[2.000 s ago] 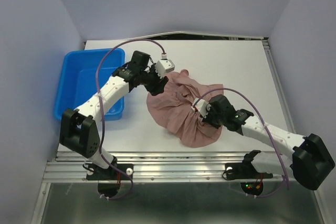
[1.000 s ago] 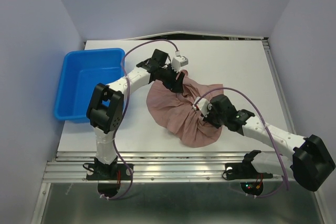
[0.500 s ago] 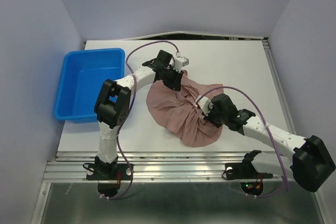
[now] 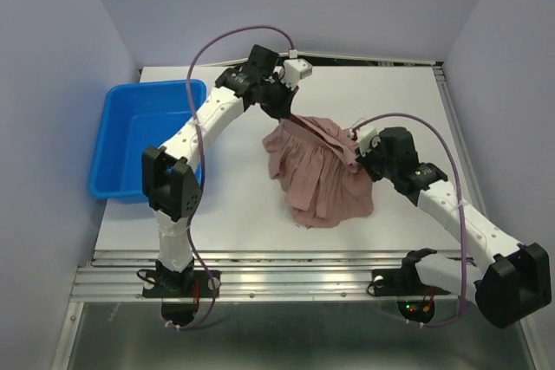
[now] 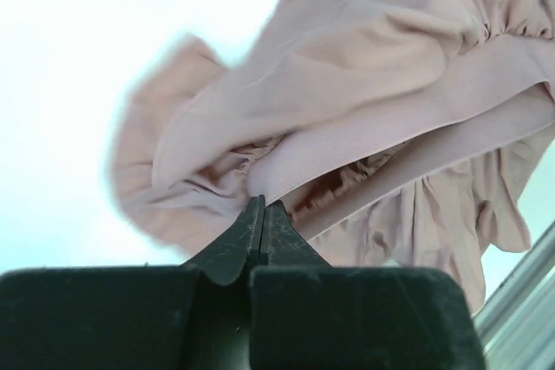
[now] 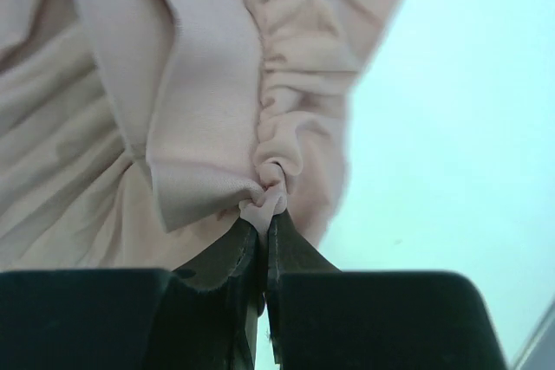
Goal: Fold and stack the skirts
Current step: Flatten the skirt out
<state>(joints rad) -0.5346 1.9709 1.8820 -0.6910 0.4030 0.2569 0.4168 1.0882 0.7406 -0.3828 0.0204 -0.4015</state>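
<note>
A mauve-pink skirt hangs between both arms over the middle of the table, its ruffled hem trailing toward the near edge. My left gripper is shut on the skirt's far left waist corner; in the left wrist view the gripper pinches the skirt at the band. My right gripper is shut on the right end of the waist; in the right wrist view the gripper holds a bunched fold of the skirt.
A blue plastic bin stands on the left side of the white table. Purple cables arc above both arms. Walls close in on the left, back and right, and a metal rail runs along the near edge.
The left gripper closed on the skirt's waist and rose toward the far side. The right gripper lifted its end and moved right. The skirt went from lying spread to hanging raised between them.
</note>
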